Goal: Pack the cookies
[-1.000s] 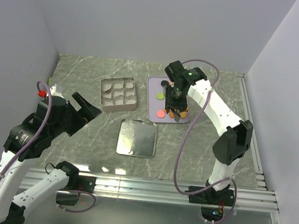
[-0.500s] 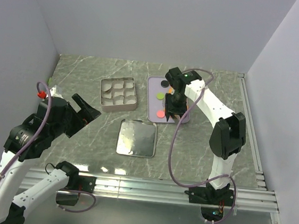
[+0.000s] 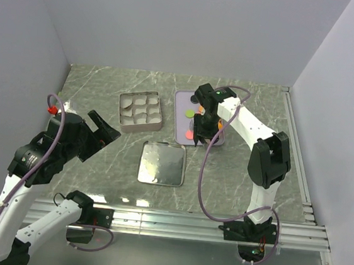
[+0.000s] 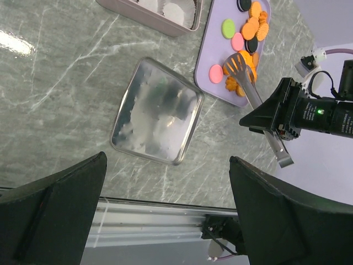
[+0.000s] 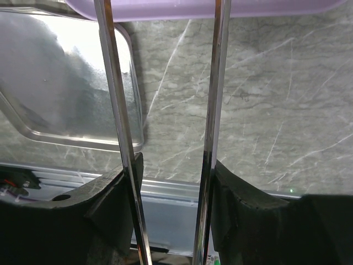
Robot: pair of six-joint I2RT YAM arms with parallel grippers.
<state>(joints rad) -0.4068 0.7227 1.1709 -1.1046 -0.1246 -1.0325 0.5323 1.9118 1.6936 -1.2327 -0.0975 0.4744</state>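
Note:
The cookies (image 4: 255, 25) are small round discs, mostly orange with some pink, green and black, lying on the lavender tray (image 4: 207, 55). My right gripper (image 3: 208, 120) is shut on a pair of metal tongs (image 4: 251, 88), one finger pressing on each arm (image 5: 118, 110). The tongs' tips rest over orange cookies beside a pink cookie (image 4: 216, 72); whether they hold one is hidden. In the top view, a green cookie (image 3: 189, 113) and a pink one (image 3: 189, 134) show on the tray (image 3: 180, 117). My left gripper (image 3: 101, 131) hangs open and empty, raised over the table's left side.
A square tin (image 3: 140, 110) with paper-lined compartments stands left of the tray. Its lid (image 3: 162, 163) lies shiny side up in front of them, also seen in the left wrist view (image 4: 157, 118) and right wrist view (image 5: 60, 83). A metal rail runs along the near edge.
The right arm has drawn its elbow in and lowered the tongs slightly over the tray, its jaws easing a little wider. The left arm has barely moved.

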